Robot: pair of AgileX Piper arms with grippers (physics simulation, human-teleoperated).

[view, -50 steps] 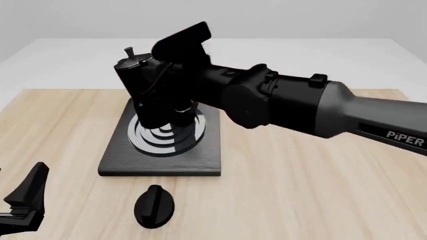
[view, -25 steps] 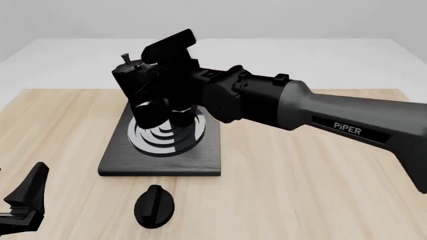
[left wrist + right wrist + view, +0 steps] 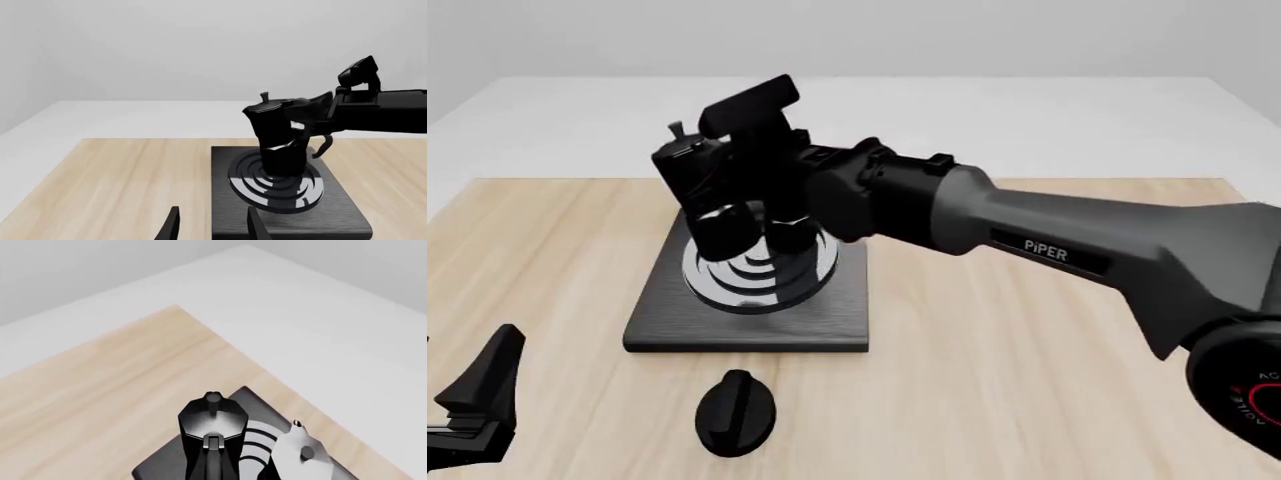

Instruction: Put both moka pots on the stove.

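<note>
A black moka pot (image 3: 701,175) with a black lid stands slightly tilted over the ring burner of the dark-grey stove (image 3: 747,325). My right gripper (image 3: 747,165) is shut on it from the handle side. In the left wrist view the pot (image 3: 277,135) has its base at the burner, and whether it touches is unclear. The right wrist view looks down on its lid (image 3: 213,417). A second moka pot (image 3: 303,452) sits close beside it on the stove, mostly hidden behind my right arm in the front view. My left gripper (image 3: 212,227) is open and empty, near the table's front left corner.
An oval black knob (image 3: 737,410) lies on the wood in front of the stove. My long right arm (image 3: 1028,240) crosses from the right above the table's middle. The wooden top ends in a white surface at the back.
My right arm has swung further left and lowered the held moka pot a little over the burner. The left gripper has not moved.
</note>
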